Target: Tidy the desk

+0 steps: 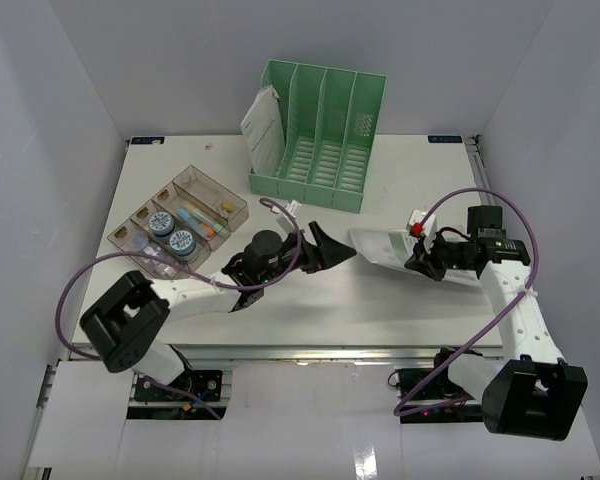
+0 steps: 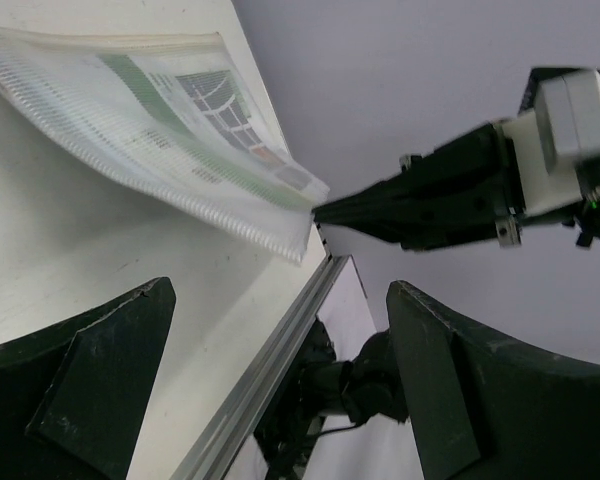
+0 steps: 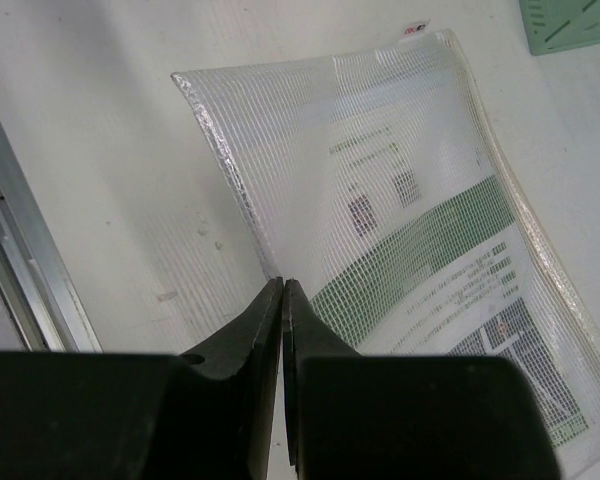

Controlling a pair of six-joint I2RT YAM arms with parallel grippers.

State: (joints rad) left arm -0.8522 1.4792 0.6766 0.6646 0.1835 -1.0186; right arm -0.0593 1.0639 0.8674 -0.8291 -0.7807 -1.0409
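Observation:
The desk [image 1: 410, 180] is a wide white tabletop. A clear mesh pouch [image 1: 385, 247] with a green-and-white printed sheet inside sits right of centre. My right gripper [image 1: 420, 262] is shut on the pouch's near edge; in the right wrist view the closed tips [image 3: 282, 282] meet at the rim of the pouch [image 3: 410, 200]. The left wrist view shows the pouch [image 2: 160, 110] held up off the desk [image 2: 80, 250], with the right gripper pinching its near edge. My left gripper [image 1: 332, 248] stands open just left of the pouch, with nothing between its fingers [image 2: 280, 290].
A green file rack [image 1: 320, 135] stands at the back centre, with a paper packet [image 1: 263, 125] in its left slot. A clear compartment box [image 1: 180, 220] holding pens and round rolls lies at the left. A metal rail [image 1: 310, 352] runs along the front edge.

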